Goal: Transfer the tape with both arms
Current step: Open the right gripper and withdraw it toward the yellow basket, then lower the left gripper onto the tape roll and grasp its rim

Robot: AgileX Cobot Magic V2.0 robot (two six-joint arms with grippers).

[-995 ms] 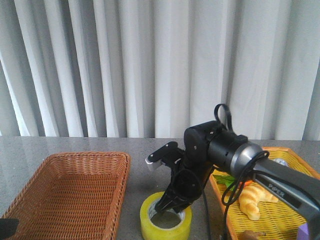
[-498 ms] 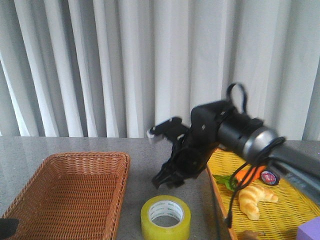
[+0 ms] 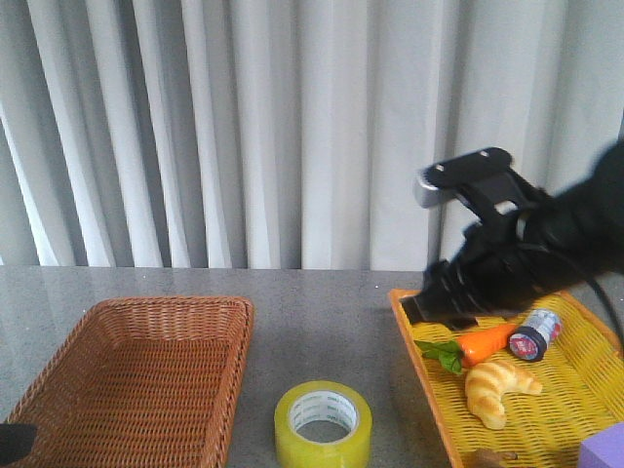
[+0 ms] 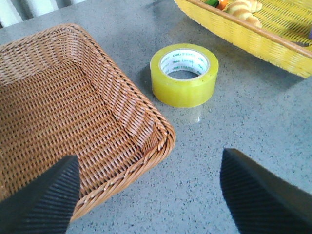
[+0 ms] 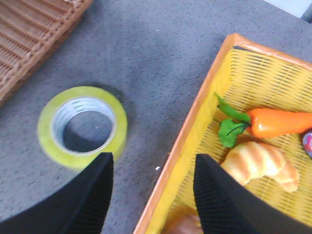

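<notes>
The tape (image 3: 323,426) is a yellow roll lying flat on the grey table, between the wicker basket and the yellow tray, with nothing holding it. My right gripper (image 3: 439,304) hangs raised over the tray's left edge, up and to the right of the roll. In the right wrist view it (image 5: 153,157) is open and empty, the tape (image 5: 83,126) just beyond one finger. My left gripper (image 4: 149,156) is open and empty above the table by the basket's corner, and the tape (image 4: 184,74) lies some way ahead of it.
A brown wicker basket (image 3: 136,370) sits at the left. The yellow tray (image 3: 419,370) at the right holds a carrot (image 3: 487,341), a croissant (image 3: 499,385) and a small silvery cylinder (image 3: 534,333). A purple block (image 3: 604,450) shows at the bottom right corner.
My right gripper had its fingers in the tape's core a second ago. It has let go, risen and swung right over the tray. The tape stays on the table.
</notes>
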